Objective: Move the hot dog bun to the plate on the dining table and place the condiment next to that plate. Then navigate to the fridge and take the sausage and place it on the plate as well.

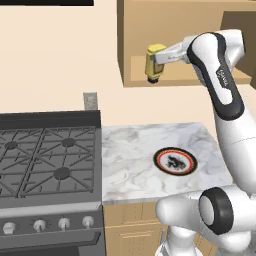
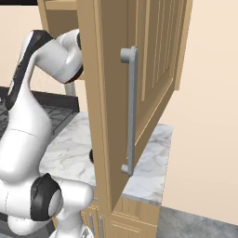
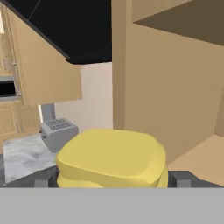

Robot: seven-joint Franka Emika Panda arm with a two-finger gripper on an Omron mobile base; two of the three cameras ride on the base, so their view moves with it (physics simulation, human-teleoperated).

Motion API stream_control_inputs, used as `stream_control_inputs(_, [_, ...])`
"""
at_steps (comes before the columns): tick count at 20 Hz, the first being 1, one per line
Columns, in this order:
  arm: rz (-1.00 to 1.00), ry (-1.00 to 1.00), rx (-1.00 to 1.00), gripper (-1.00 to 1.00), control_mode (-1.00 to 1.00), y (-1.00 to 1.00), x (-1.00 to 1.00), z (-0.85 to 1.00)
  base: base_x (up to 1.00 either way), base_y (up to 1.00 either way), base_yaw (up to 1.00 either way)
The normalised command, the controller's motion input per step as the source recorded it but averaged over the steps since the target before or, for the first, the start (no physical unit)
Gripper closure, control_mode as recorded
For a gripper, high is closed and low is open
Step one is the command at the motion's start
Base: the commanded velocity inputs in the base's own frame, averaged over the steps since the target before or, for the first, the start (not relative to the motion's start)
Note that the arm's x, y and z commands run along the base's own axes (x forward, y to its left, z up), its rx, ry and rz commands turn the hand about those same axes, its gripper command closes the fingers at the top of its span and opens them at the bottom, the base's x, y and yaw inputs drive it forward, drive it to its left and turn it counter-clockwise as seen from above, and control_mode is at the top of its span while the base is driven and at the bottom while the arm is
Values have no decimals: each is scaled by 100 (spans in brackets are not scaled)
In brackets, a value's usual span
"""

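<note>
A white marble counter (image 1: 135,150) beside the dark gas stove (image 1: 47,160) anchors this cream-walled kitchen, an orange-rimmed round plate (image 1: 174,161) resting on it. Above the counter, at the open wooden wall cabinet (image 1: 137,45), the gripper (image 1: 154,62) clasps a squat yellow condiment bottle (image 3: 111,157) between wide-set jaws.

A white marble counter (image 1: 135,150) beside the stove (image 1: 47,160) carries a red-rimmed plate (image 1: 174,161).
</note>
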Motion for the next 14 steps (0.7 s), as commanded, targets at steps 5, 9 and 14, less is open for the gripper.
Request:
stream_control_inputs(5, [-12,11,2,100,-100,0,-100,-22,0,0,0])
stream_control_inputs(9, [-8,12,3,100,-100,-1,-93,-49,0,0,0])
stream_control_inputs(14, [-1,6,1,100,-100,-5,-37,-50,0,0,0])
